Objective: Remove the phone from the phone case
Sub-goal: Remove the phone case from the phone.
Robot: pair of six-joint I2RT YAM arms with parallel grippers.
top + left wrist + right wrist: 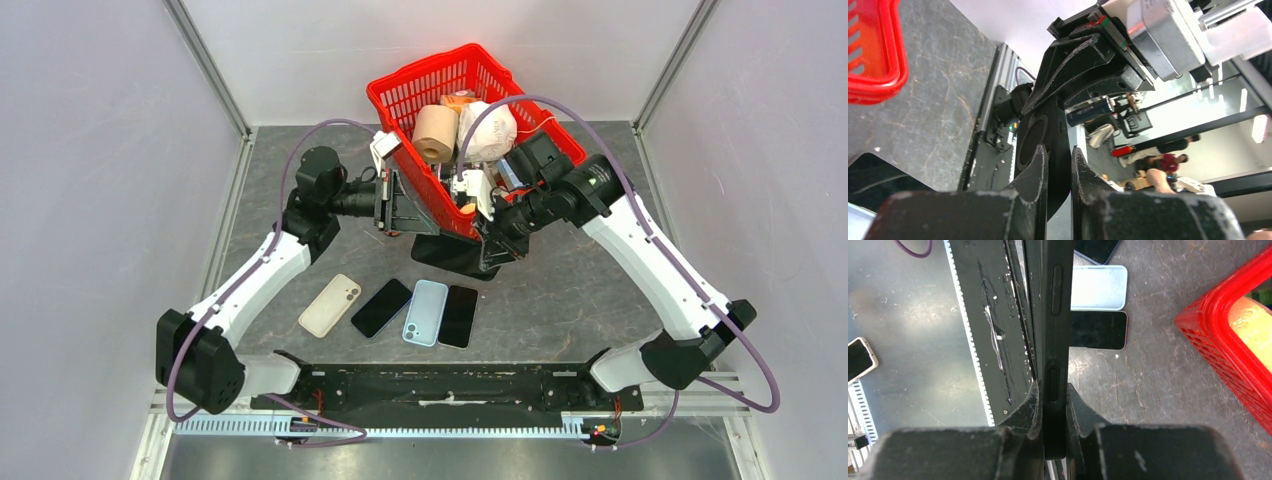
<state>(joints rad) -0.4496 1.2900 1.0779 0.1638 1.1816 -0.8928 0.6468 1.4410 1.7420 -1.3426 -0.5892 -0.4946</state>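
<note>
Now phone case (1055, 315) between left tool (1059, 155) and right tool (1053, 392), both clenched on it.

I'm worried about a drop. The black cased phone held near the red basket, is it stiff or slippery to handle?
Probably stiff: the black cased phone runs straight from the right end effector without sagging. Its matte side looks rubbery, so likely grippy rather than slippery. Pinched across its thin body, it may pivot if pulled.

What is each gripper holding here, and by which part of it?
Both hold the black cased phone: the right gripper's fingers pinch its flat faces near one end, along the buttoned edge; the left gripper's fingers clamp the opposite end.
</note>
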